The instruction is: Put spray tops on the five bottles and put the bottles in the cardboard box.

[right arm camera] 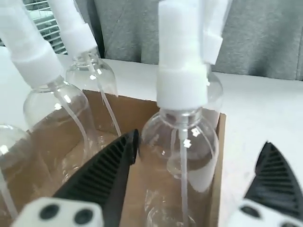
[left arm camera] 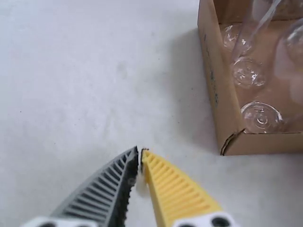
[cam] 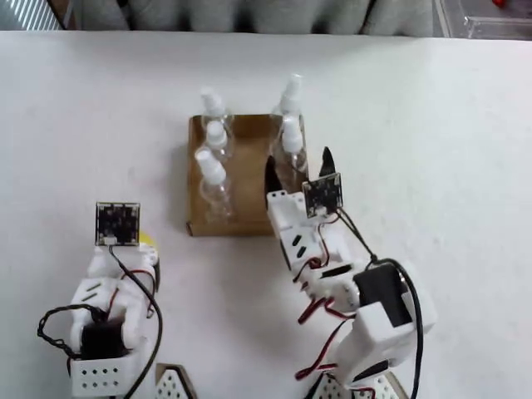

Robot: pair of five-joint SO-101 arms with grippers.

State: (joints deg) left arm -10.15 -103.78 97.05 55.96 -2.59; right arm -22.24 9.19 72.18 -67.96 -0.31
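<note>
The cardboard box (cam: 249,220) lies in the middle of the table with several clear bottles standing in it, each with a white spray top. Three bottles line its left side (cam: 211,170) and two its right side (cam: 292,137). My right gripper (cam: 298,160) is open at the box's near right corner. Its black fingers stand on either side of the nearer right bottle (right arm camera: 182,142) without closing on it. That bottle's spray top (right arm camera: 182,61) rises above the fingers. My left gripper (left arm camera: 139,153) is shut and empty, low over the bare table, left of the box (left arm camera: 213,85).
The left arm (cam: 108,307) rests near the front left of the table. White tabletop (cam: 100,125) stretches left, right and behind the box. A grey curtain hangs beyond the far edge, and a clear container (cam: 482,21) sits at the back right.
</note>
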